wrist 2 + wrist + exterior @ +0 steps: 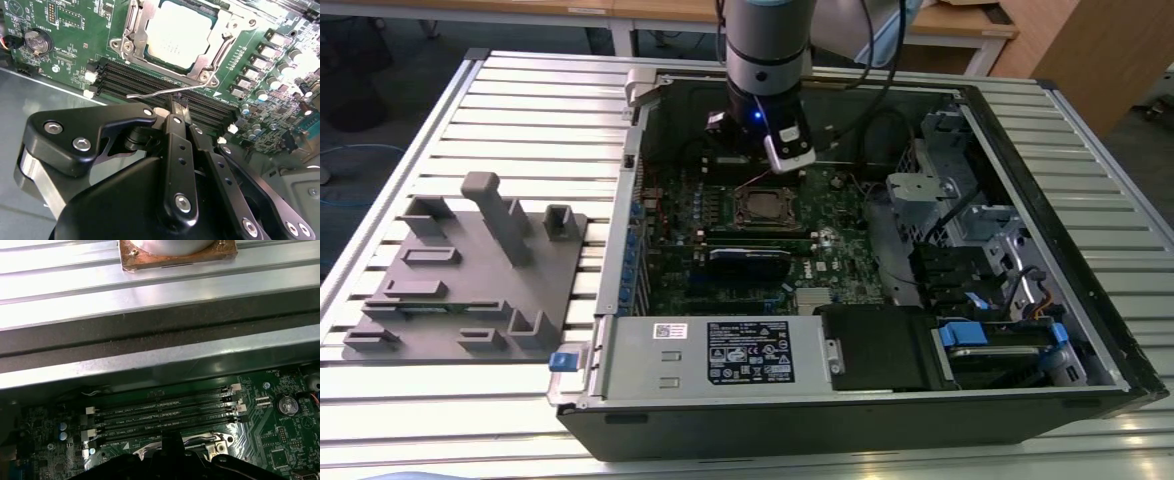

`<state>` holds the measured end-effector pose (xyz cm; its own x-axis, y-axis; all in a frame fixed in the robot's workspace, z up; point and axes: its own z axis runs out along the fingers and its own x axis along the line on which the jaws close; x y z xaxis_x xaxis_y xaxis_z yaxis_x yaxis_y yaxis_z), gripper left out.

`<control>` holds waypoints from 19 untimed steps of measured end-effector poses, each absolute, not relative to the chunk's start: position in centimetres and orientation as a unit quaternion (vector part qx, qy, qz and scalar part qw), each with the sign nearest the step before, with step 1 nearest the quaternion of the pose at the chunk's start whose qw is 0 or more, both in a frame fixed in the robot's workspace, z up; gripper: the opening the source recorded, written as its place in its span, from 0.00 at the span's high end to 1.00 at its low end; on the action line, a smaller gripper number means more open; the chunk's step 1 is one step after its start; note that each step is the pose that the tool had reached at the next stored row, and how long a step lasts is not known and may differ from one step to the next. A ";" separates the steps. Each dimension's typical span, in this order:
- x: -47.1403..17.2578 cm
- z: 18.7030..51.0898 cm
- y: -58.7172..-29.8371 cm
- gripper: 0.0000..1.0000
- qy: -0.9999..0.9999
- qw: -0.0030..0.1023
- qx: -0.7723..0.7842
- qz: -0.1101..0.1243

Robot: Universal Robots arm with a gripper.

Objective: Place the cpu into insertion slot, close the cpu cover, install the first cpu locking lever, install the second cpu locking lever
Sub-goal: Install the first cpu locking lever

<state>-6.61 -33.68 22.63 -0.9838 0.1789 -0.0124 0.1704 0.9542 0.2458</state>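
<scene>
In the exterior view, the end effector [774, 165] hung inside an open computer case [607, 290] on the slatted desk [520, 110], just behind the insertion slot [765, 208]. In the second wrist view, the cpu [182, 32] sat in the slot with the cpu cover [220, 42] down over it. The end effector [177, 102] was clenched, its tips meeting a thin wire locking lever [150, 93] above the memory slots [145, 80]. In the first wrist view, the end effector [172, 442] stood beside those memory slots [165, 415].
</scene>
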 end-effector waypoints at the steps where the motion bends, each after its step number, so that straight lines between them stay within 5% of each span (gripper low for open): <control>1: -6.6 22.6 -33.7 0.90 0.988 0.017 0.088 0.123; 19: -6.6 22.4 -33.7 0.90 0.986 0.021 0.116 0.114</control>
